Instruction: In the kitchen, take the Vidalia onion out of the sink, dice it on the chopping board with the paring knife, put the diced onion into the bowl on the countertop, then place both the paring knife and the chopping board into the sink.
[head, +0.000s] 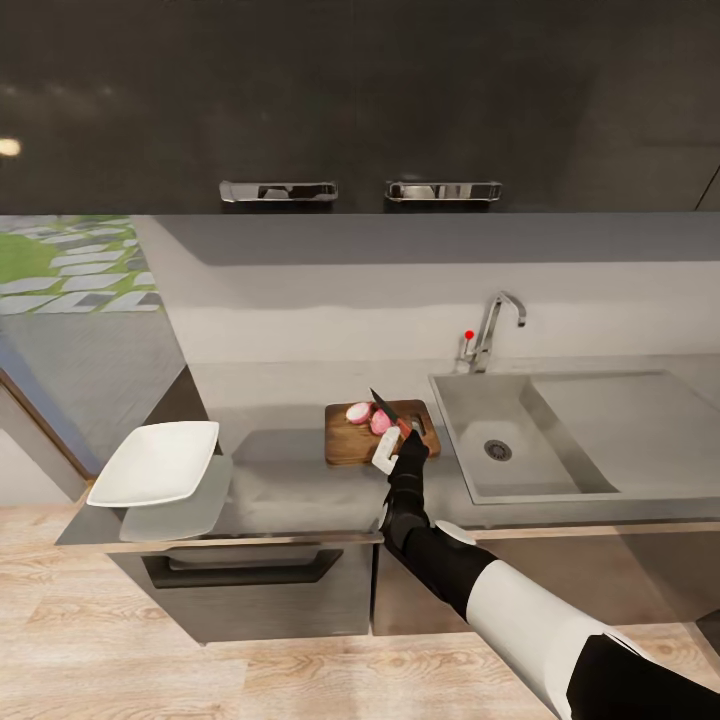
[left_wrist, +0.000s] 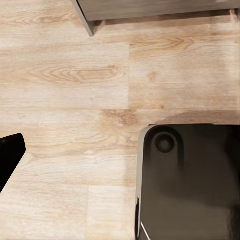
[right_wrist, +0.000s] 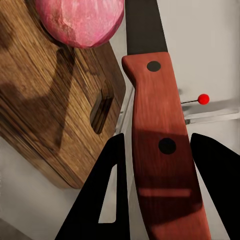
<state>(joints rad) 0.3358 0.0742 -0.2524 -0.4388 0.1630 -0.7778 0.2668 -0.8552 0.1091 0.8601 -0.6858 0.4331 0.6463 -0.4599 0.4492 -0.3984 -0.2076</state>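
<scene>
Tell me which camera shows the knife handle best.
The right wrist view: the knife fills the frame, its red handle with two dark rivets held between the right hand's fingers. In the head view the knife is tiny, mostly a dark blade over the board. The left wrist view faces the floor.

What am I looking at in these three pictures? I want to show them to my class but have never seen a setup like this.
These are simulator renders of a two-armed wheeled robot in a kitchen. The wide picture comes from its head camera, looking down. On the countertop lie a chopping board with Vidalia onion pieces and, further left, a white bowl; the sink is on the right. The other two come from cameras on the wrists. The right one shows the right gripper, whose dark fingers clamp the paring knife by its red handle beside the onion. The left one shows wooden floor.
</scene>
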